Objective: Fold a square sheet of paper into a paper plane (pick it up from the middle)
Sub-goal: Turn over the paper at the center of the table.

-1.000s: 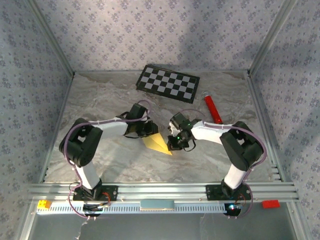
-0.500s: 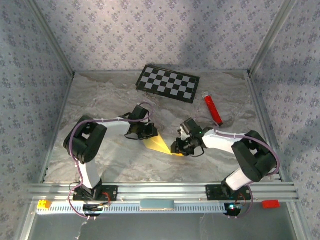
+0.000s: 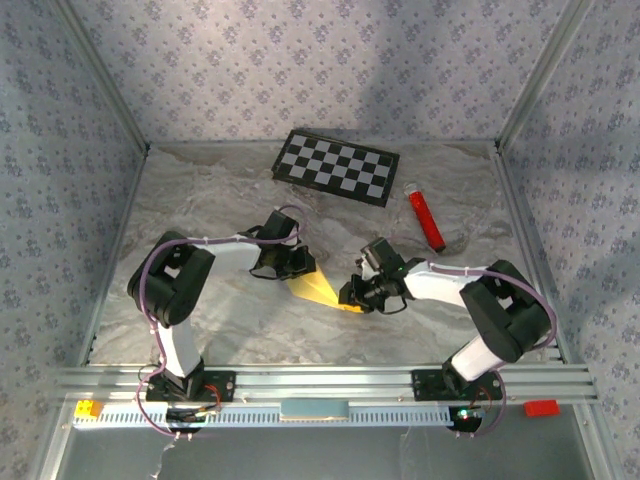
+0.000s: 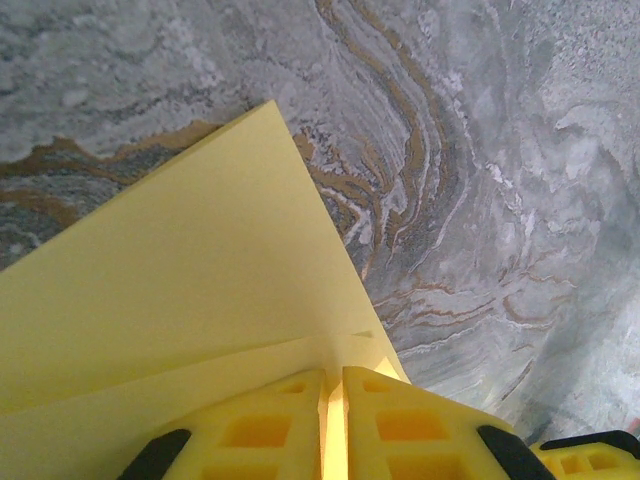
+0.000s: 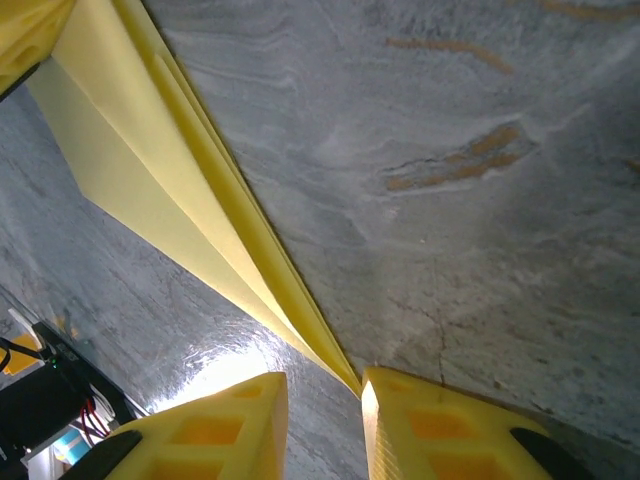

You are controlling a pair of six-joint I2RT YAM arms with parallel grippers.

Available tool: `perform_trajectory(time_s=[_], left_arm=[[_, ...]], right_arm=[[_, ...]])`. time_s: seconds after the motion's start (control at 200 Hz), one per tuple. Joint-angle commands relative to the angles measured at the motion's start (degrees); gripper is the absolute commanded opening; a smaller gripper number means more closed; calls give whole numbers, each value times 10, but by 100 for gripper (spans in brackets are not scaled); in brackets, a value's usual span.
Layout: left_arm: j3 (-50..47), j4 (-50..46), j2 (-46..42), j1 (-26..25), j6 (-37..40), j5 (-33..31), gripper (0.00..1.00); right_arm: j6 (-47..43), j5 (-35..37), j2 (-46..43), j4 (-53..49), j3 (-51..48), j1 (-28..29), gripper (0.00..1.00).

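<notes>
Right wrist view first: the right gripper [image 5: 322,388] has its jaws slightly apart, with the nose of the paper plane [image 5: 140,180] poking into the gap; I'd close gently on that tip, keeping it flat to the marble table [image 5: 470,150]; the left gripper [image 4: 332,385] is pinched shut on the wide tail, decent anchor, so don't tug; how many layers it's holding is hidden; way back, the checkerboard panel [image 3: 337,166] and red tube [image 3: 426,220] sit well apart from it all.

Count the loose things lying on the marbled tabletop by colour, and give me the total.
Yellow: 1, the folded paper
Black and white: 1, the checkerboard panel
Red: 1, the tube
Total: 3
</notes>
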Motion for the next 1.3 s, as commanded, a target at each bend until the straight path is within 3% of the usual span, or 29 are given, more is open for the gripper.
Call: perform_trajectory(time_s=[0.0,0.315,0.775,0.964,1.294], left_arm=[[-11,-16,10,2,-6,-6,13],[-9,-14,13,3,-8,-6,13],[-12,-10,13,3,-16,-9,12],[-12,-9,13,2,-19,-10,12],[-15,-8,15,5,-24,-11,12]], right_arm=[[2,26,-16,-45,-1,5,27],[4,23,13,-33,7,27,25],[26,101,3,-22,30,68,23],[53,87,-22,37,1,59,22],[52,66,-12,51,-11,49,22]])
